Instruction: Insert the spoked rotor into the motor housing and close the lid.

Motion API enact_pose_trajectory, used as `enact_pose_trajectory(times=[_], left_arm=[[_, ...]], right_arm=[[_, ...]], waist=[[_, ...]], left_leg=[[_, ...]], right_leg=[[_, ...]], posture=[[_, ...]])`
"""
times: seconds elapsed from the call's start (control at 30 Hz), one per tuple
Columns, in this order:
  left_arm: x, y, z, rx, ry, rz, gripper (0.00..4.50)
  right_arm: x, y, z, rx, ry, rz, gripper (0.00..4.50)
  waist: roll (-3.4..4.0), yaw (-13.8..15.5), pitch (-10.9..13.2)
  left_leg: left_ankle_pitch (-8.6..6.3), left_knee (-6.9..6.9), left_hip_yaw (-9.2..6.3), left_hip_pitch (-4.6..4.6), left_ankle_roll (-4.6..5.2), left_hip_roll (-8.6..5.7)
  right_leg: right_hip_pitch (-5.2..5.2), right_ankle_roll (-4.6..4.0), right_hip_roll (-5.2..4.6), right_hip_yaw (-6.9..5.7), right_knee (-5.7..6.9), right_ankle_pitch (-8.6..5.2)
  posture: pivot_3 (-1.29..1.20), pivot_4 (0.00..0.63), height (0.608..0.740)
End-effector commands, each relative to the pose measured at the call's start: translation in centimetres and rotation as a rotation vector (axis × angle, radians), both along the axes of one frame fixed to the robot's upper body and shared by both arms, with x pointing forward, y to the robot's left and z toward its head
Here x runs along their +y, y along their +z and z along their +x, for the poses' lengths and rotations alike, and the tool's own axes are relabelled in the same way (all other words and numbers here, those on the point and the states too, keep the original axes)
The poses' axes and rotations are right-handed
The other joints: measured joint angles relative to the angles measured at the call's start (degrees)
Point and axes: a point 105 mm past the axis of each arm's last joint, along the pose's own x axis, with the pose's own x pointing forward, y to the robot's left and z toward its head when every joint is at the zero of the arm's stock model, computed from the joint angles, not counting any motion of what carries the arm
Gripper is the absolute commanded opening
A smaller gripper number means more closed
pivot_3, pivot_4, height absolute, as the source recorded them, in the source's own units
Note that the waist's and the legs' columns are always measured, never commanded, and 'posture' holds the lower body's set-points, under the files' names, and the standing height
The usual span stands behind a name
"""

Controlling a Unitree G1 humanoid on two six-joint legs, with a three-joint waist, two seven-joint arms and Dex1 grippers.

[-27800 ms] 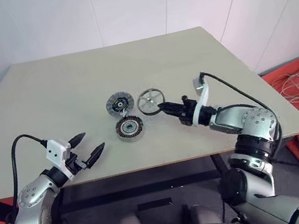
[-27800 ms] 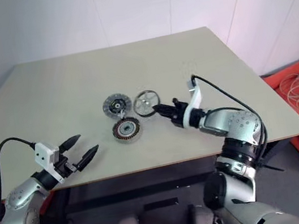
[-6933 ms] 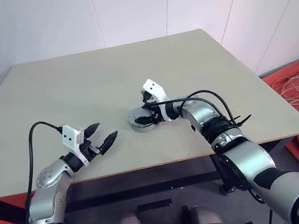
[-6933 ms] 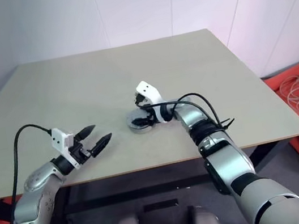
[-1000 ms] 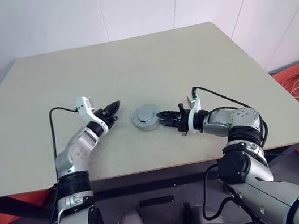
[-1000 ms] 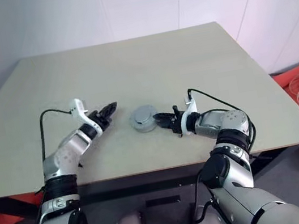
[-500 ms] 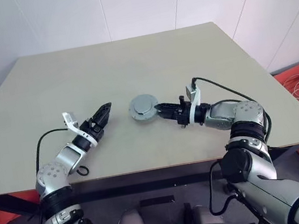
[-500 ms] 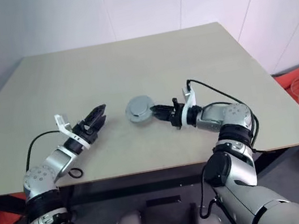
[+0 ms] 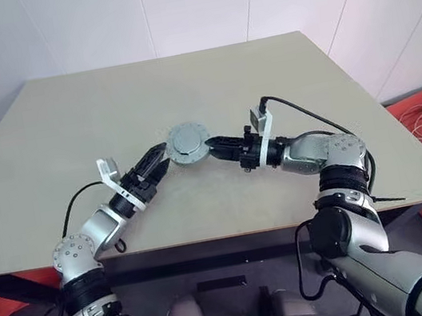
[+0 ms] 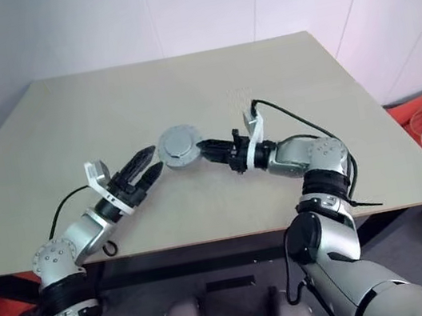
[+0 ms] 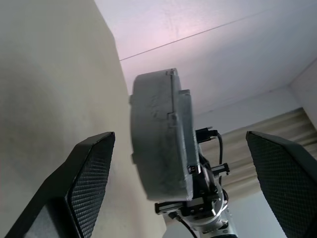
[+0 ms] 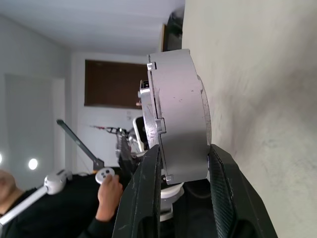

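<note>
The left gripper (image 9: 158,165) hangs with fingers spread wide, empty, just beside the closed motor housing (image 9: 187,142). The right gripper (image 12: 181,163) pinches that housing by its edge, lifted above the table (image 9: 69,133). Its lid (image 11: 153,134) hides the rotor inside.

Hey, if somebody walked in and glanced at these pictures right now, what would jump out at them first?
Probably the closed grey motor housing, held off the table at mid-table by the right gripper, whose two black fingers pinch it across its thickness. Next, the left gripper just beside it with fingers spread wide, gripping nothing. In the right wrist view, a person's hand holding a controller shows in the background.
</note>
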Motion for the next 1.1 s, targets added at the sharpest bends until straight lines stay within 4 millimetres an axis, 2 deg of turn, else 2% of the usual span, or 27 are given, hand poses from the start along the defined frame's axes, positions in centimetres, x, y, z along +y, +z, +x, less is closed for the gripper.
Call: enact_pose_trajectory(times=[0.03,0.43,0.53,0.73,0.77,0.97,1.03,1.1], left_arm=[[-0.2,1.9,-0.1,-0.075,-0.004,-0.035,4.5],[-0.8,2.1,-0.3,-0.077,-0.033,-0.05,4.5],[-1.0,1.8,-0.4,-0.063,-0.043,-0.038,3.93],[-1.6,1.4,-0.7,-0.05,-0.063,-0.024,1.96],[-1.7,1.3,-0.7,-0.048,-0.068,-0.022,1.76],[-2.3,1.4,-0.9,-0.05,-0.09,-0.023,1.75],[-2.4,1.5,-1.0,-0.053,-0.097,-0.025,1.37],[-2.4,1.5,-1.0,-0.055,-0.1,-0.026,1.25]], right_arm=[[0.7,2.6,-0.5,-0.102,0.037,0.073,1.15],[0.8,2.8,-0.9,-0.102,0.05,0.074,1.15],[0.8,2.8,-1.0,-0.103,0.054,0.075,1.15],[0.9,2.9,-1.1,-0.103,0.059,0.077,1.15],[0.9,2.9,-1.1,-0.103,0.061,0.078,1.15],[1.0,2.9,-1.3,-0.106,0.072,0.081,1.15],[1.1,2.9,-1.4,-0.107,0.076,0.081,1.15],[1.1,2.9,-1.5,-0.11,0.081,0.078,1.15]], waist=[[0.0,-0.01,0.0],[0.0,-0.24,0.0],[-0.01,-0.29,0.0],[-0.01,-0.32,-0.01],[-0.01,-0.31,-0.01],[-0.01,-0.34,-0.01],[-0.01,-0.36,-0.01],[-0.01,-0.36,-0.01]], left_leg=[[0.0,0.0,0.0,0.0,0.0,0.0],[0.01,0.12,-0.03,-0.03,-0.01,-0.01],[0.01,0.13,-0.03,-0.03,-0.02,-0.02],[0.01,0.15,-0.03,-0.05,-0.02,-0.02],[0.01,0.18,-0.05,-0.06,-0.02,-0.02],[0.01,0.29,-0.06,-0.07,-0.02,-0.02],[0.01,0.33,-0.06,-0.07,-0.02,-0.02],[0.01,0.38,-0.06,-0.07,-0.02,-0.02]], right_leg=[[0.0,0.01,0.0,0.0,0.0,0.0],[0.02,0.51,-0.01,0.01,0.02,0.04],[0.02,0.53,-0.01,0.01,0.03,0.06],[0.02,0.56,0.0,0.01,0.05,0.08],[0.02,0.55,0.0,0.01,0.05,0.09],[0.05,0.62,-0.01,0.01,0.09,0.13],[0.07,0.65,-0.01,0.01,0.1,0.15],[0.08,0.66,-0.01,0.01,0.1,0.16]], posture=[[0.0,0.0,0.74],[0.0,0.0,0.74],[0.0,0.0,0.74],[0.0,0.0,0.74],[0.0,0.0,0.74],[0.0,0.0,0.74],[0.0,0.0,0.74],[0.0,0.0,0.74]])
